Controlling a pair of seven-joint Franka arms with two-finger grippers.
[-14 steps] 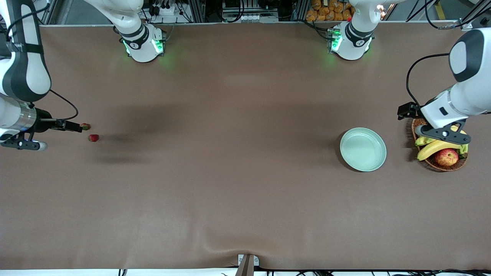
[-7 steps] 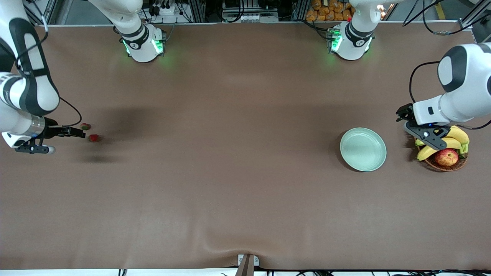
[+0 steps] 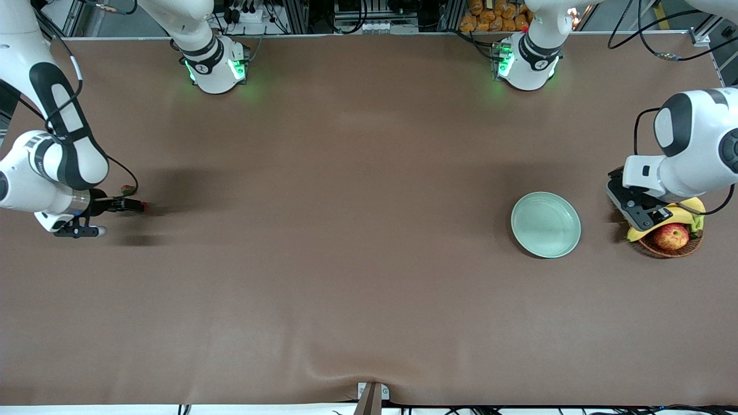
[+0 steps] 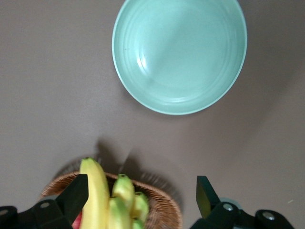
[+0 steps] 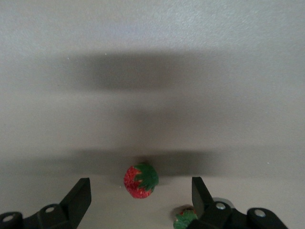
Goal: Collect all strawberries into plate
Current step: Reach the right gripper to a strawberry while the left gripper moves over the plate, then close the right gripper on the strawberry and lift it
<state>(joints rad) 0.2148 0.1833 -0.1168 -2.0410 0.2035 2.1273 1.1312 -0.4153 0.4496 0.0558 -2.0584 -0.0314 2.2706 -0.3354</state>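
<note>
Wide table (image 3: 357, 259) covered in plain brown cloth, slightly rucked at the edge nearest the front camera. Directly on it: round pale mint-green glossy plate (image 3: 545, 224) toward the left arm's end, brown wicker fruit basket (image 3: 671, 249) just beside it further toward that end, and two tiny red strawberries with green tops (image 5: 140, 180) (image 3: 127, 189) close together at the right arm's end.

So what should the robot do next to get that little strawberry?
Probably lower the right gripper a bit more, then shut it. Its fingers stand open on either side of the strawberry, which lies on the table untouched. The plate holds no berries yet.
</note>
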